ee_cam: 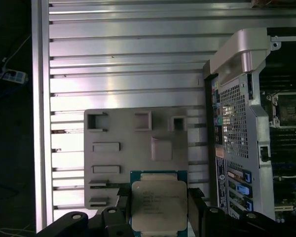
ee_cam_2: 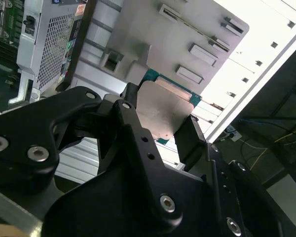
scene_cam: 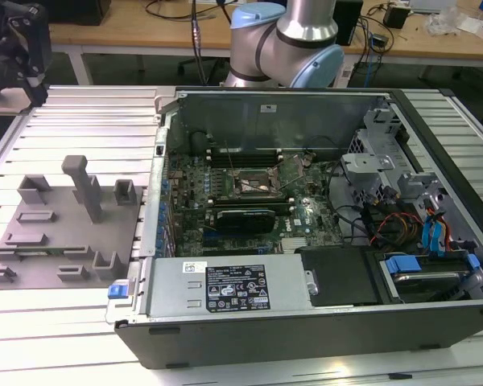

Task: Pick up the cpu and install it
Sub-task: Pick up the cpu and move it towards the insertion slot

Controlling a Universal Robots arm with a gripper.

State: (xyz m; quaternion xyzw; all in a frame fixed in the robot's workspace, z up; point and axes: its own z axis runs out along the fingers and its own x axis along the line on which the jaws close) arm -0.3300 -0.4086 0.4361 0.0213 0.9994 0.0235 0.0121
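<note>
Progress: pick-up looked done, install not. The gripper had its fingers closed on the cpu, one on each opposite edge, silver lid facing the camera in both wrist views. In the second wrist view the cpu sat between the black fingers with nothing touching it underneath, so it read as lifted clear. It hung over the left part of the table, above the grey fixture, well apart from the socket. I could not tell which pocket of the fixture it came from.

Left to do, as judged: carry it across to the case and seat it. The socket on the motherboard looked empty, with its metal frame apparently lifted open.

Surface, left to right in the exterior view:
- The slatted aluminium table was bright with glare along its near edge.
- The grey fixture lay flat toward the left edge, with blocks, slots and one tall post.
- The open computer case lay on its side across the middle and right. It held a labelled power supply along its near wall, and drive bays and blue-tabbed cables at the right end.

Room: the arm stood at the far edge behind the case. A wooden table with loose cables ran along the back. A power strip lay on the dark floor beyond the table's left edge.
</note>
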